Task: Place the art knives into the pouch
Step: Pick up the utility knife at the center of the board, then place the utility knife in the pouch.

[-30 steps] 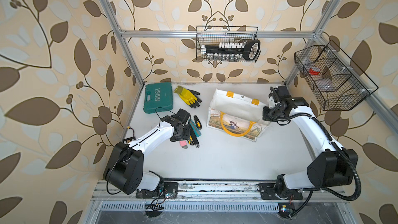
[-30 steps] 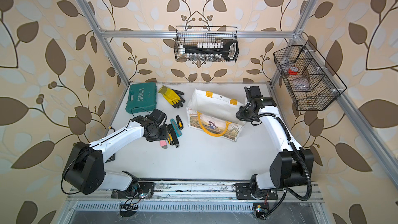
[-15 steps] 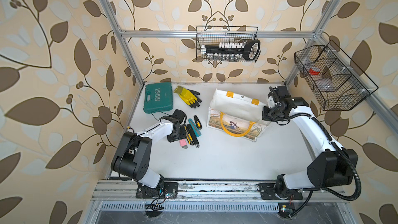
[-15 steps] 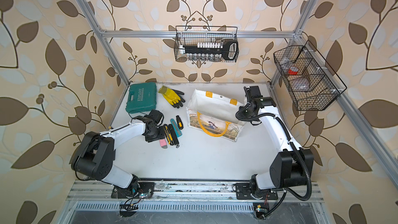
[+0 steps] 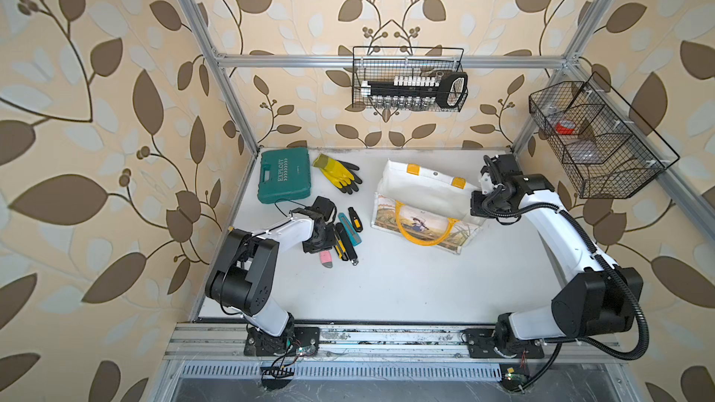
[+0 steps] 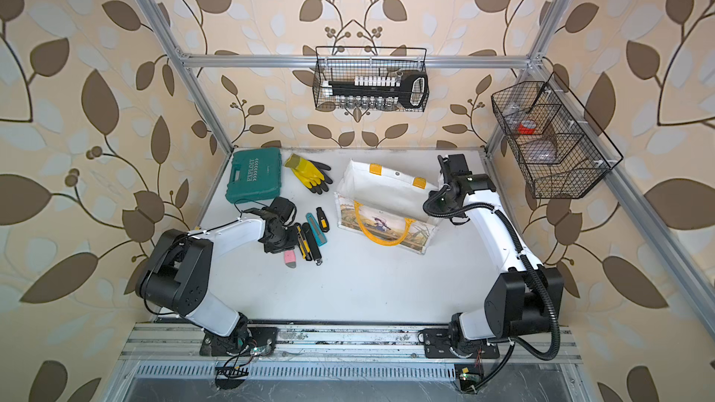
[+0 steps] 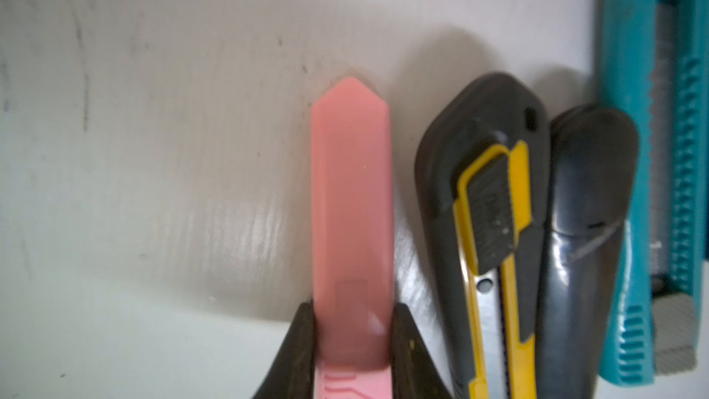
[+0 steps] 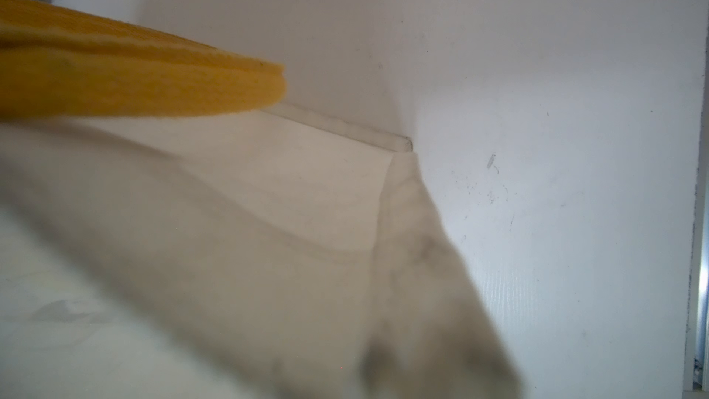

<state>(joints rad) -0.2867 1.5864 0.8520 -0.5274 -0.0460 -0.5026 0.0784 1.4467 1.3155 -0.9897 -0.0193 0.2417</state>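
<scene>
A pink art knife [image 7: 351, 205] lies on the white table, leftmost in a row of cutters [image 5: 325, 259]. My left gripper [image 7: 351, 312] points down over its handle end, and both black fingers press against its sides. The gripper is shut on it, and the knife still rests on the table. The pouch [image 5: 421, 191] stands open to the right, white inside, with a painted panel and a yellow loop handle [image 5: 419, 233]. My right gripper [image 5: 478, 208] is at the pouch's right end, shut on its cloth rim [image 8: 268, 243]; its fingers are hidden by the cloth.
Right beside the pink knife lie a yellow-and-black cutter [image 7: 495, 224], a black one [image 7: 587, 205], a teal one [image 7: 652, 147] and a small black-and-yellow one [image 5: 355, 218]. A green tool case [image 5: 285, 175] and yellow gloves [image 5: 336, 174] sit at the back left. Wire baskets [image 5: 408, 79] hang on the walls.
My left arm has folded lower and its jaws have narrowed onto the pink knife. The right arm and the pouch have not moved.
</scene>
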